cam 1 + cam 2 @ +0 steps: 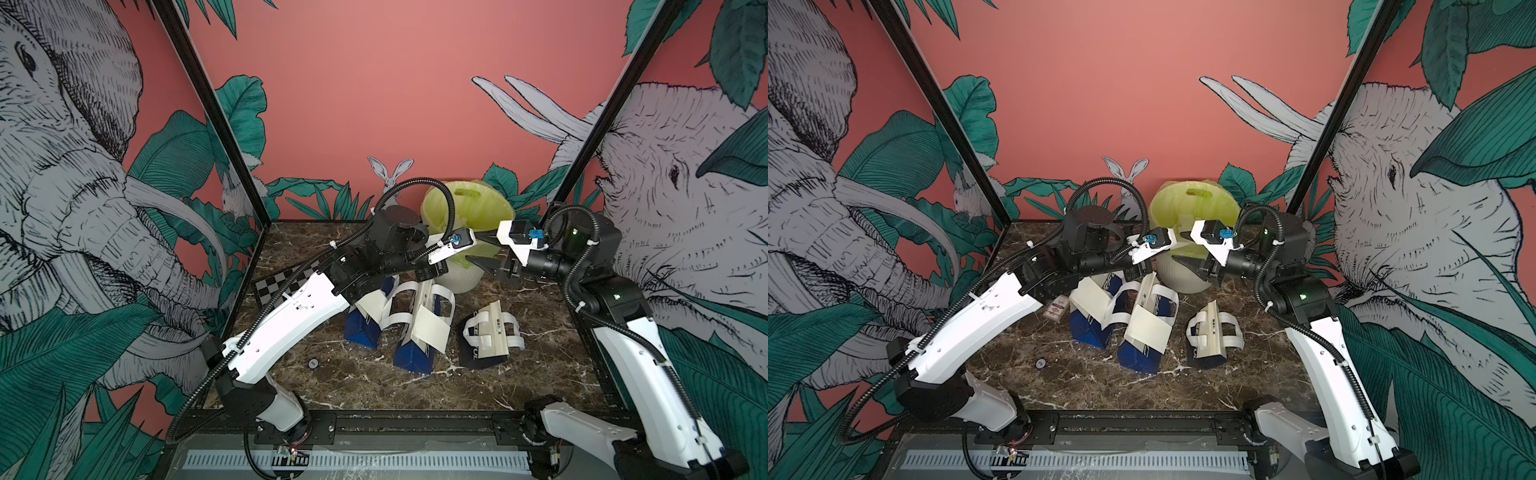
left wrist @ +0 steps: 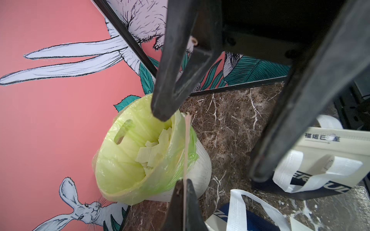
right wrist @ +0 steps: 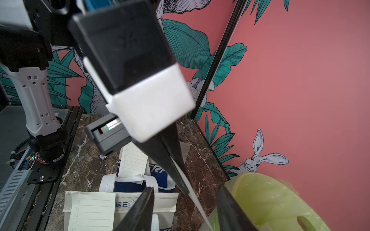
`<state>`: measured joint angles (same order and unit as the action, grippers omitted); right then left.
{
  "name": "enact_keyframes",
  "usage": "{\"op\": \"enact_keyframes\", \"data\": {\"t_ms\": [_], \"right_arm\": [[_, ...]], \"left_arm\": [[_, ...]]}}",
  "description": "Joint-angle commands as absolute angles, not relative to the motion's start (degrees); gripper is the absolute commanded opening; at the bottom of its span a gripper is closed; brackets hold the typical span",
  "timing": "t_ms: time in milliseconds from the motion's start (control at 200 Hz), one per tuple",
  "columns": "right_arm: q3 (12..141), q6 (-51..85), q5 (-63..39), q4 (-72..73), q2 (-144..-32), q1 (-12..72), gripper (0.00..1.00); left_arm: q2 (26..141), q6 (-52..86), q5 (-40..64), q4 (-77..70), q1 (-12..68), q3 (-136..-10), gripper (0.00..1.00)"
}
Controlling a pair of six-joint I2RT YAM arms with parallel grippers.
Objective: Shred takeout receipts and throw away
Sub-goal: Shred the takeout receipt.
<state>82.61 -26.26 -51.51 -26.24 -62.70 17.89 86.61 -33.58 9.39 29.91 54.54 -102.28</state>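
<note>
My left gripper [image 2: 183,183] is shut on a thin white strip of takeout receipt [image 2: 187,144], seen edge-on, held over the white bin [image 2: 202,170] with its green liner. Torn receipt pieces [image 2: 154,152] lie inside the bin. My right gripper [image 3: 185,188] is open, its fingers [image 2: 170,80] standing on either side of the strip's free end. Two more takeout receipts [image 3: 133,160] [image 3: 92,212] lie on the bags, and both top views show them [image 1: 430,328] [image 1: 1092,301]. The bin [image 1: 465,208] stands at the back of the table.
Two blue bags [image 1: 363,332] [image 1: 415,357] and a dark bag [image 1: 486,340] with white strap handles lie mid-table in front of the bin. A red-and-white card [image 1: 1056,309] lies by my left arm. A checkerboard [image 1: 278,284] and a small round disc [image 1: 312,364] lie on the left.
</note>
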Motion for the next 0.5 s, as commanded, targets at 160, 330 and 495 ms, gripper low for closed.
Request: {"op": "enact_keyframes", "data": {"t_ms": [160, 330, 495], "right_arm": [[84.59, -27.35, -52.25, -24.42, -62.84, 18.92, 0.26], [83.41, -26.13, -52.96, -22.96, -61.92, 18.98, 0.00], [77.95, -21.58, -48.78, -16.01, -58.12, 18.98, 0.00]], "left_arm": [[85.28, -34.82, 10.98, 30.89, 54.49, -104.13, 0.00], [85.44, -33.75, 10.82, 30.60, 54.49, -104.34, 0.09], [83.17, -29.72, 9.47, 25.40, 53.25, -101.81, 0.48]]}}
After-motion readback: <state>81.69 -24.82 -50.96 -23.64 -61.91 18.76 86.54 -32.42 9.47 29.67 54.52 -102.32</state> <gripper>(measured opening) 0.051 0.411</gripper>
